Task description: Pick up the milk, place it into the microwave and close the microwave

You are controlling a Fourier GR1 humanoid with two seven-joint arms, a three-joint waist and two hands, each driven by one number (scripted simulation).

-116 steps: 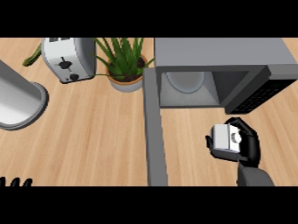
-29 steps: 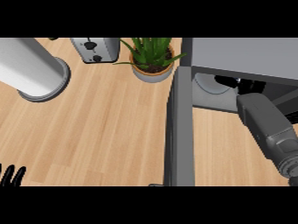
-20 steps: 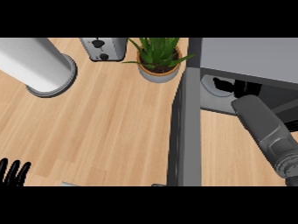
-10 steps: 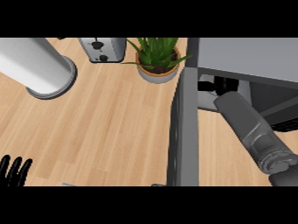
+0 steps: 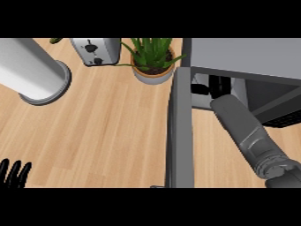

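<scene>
The grey microwave [image 5: 250, 55] stands at the upper right with its door [image 5: 180, 132] swung open, seen edge-on as a long grey bar. My right forearm [image 5: 247, 130] reaches from the lower right into the cavity. Only a dark part of my right hand [image 5: 212, 86] shows, just under the microwave's top edge. I cannot make out the milk; the hand and the microwave's top hide where it would be. My left hand [image 5: 6, 174] rests open at the lower left edge, fingers up.
A potted green plant [image 5: 152, 57] stands just left of the microwave, with a silver toaster [image 5: 95, 50] beside it. A tall white cylinder [image 5: 22, 66] on a round base is at the upper left. Bare wooden counter [image 5: 100, 128] lies left of the door.
My right forearm has barely moved in the microwave's cavity. The left hand has stayed at the lower left edge.
</scene>
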